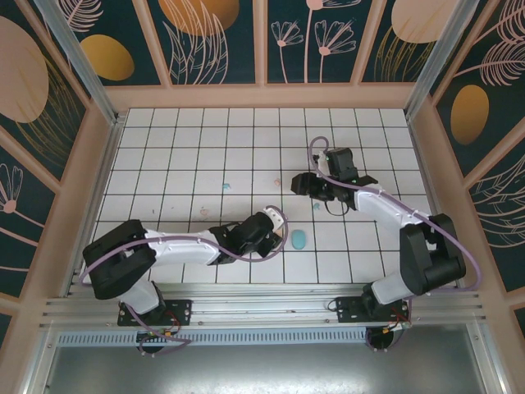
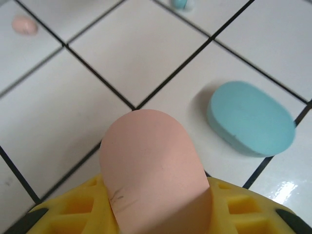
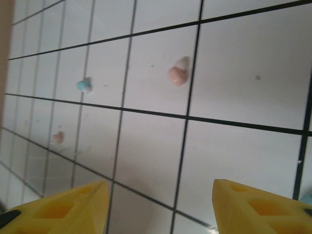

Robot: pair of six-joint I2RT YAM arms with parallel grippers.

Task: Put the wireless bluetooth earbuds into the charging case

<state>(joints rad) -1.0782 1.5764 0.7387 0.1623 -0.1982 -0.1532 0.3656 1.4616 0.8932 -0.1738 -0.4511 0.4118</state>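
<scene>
Your right gripper [image 3: 158, 202] stands open with nothing between its yellow fingers. The coming pick turns on the small pink plastic earbud [image 3: 178, 74]. In the right wrist view it lies at about 12 o'clock from the gap, a shade toward 1, well apart, on the white tiled floor [image 3: 243, 161]. Its pale tip points toward 1 o'clock, so I judge its long axis runs roughly 7 to 1, though it is too small to be sure. The right arm is the nearer one to it.

Your left gripper [image 1: 261, 232] is clamped on the pink oval plastic case [image 2: 153, 170], which stands up between its fingers, so that arm is occupied. The teal oval plastic case [image 2: 251, 118] lies flat at 2 o'clock from the pink one, near but apart, with its long axis 10 to 4.

Count two cases. You have four earbuds I can make out: that pink one, a second pink earbud [image 3: 58, 137] at 10 o'clock, a small light blue earbud [image 3: 84, 86] at 11 o'clock, and a second light blue one by your right gripper. All four lie loose on the tiles.
</scene>
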